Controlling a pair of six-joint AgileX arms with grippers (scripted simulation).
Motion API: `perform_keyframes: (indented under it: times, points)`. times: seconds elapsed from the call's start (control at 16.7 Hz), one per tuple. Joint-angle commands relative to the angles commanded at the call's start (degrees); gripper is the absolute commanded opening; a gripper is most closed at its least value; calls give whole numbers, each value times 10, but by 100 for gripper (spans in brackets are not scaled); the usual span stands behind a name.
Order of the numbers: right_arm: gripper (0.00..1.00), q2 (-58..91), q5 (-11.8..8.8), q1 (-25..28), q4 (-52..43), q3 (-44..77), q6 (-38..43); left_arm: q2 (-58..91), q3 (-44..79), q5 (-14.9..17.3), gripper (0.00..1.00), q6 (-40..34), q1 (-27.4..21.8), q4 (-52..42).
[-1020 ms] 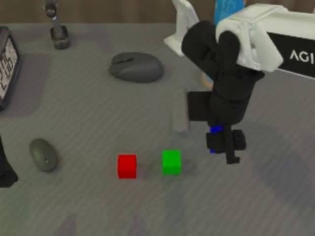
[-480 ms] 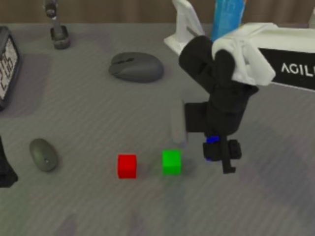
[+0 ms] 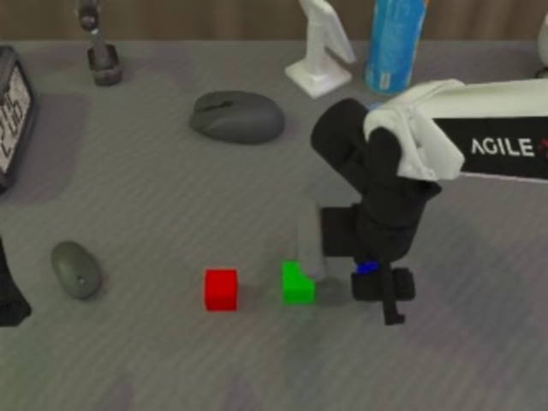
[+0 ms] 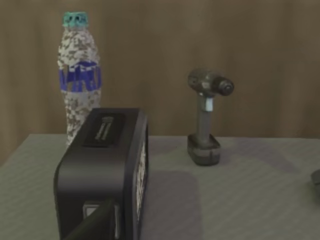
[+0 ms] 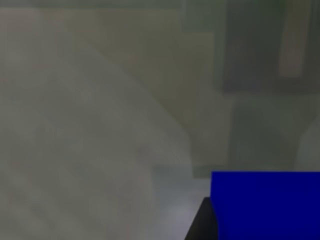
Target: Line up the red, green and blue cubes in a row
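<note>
The right hand [image 3: 377, 282] is clamped on the blue cube [image 3: 367, 267], of which only a sliver shows between the dark fingers in the top view; the right wrist view shows the cube's blue face [image 5: 265, 205] filling one corner. Compared with half a second and a second ago, the right arm has swung toward the near edge of the counter [image 3: 154, 188], and the hand has travelled with it, carrying the cube. It now sits level with the row of the other two cubes.

The green cube [image 3: 297, 283] lies just to the left of the hand, its upper right corner now covered by the hand's grey part. The red cube [image 3: 221, 289] lies farther left of the hand, past the green one, with a gap between them. Neither has shifted from the earlier frames.

Behind the hand, the arm's move has uncovered a blue can [image 3: 394, 43] and a white stand [image 3: 321, 47] at the far edge.

The left arm is parked at the counter's left edge; the dark edge of its hand is visible. Its wrist view shows a black clock [image 4: 107, 170], a bottle [image 4: 79, 75] and a drill [image 4: 205, 115].
</note>
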Motion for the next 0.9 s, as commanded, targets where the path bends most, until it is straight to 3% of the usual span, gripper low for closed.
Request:
perform_keyframes:
  times: [0.78,0.9]
  points:
    - [98,0,0,0,0,0,0,0,0,0,100,0,0,0]
    - [100,0,0,0,0,0,0,0,0,0,100,0,0,0]
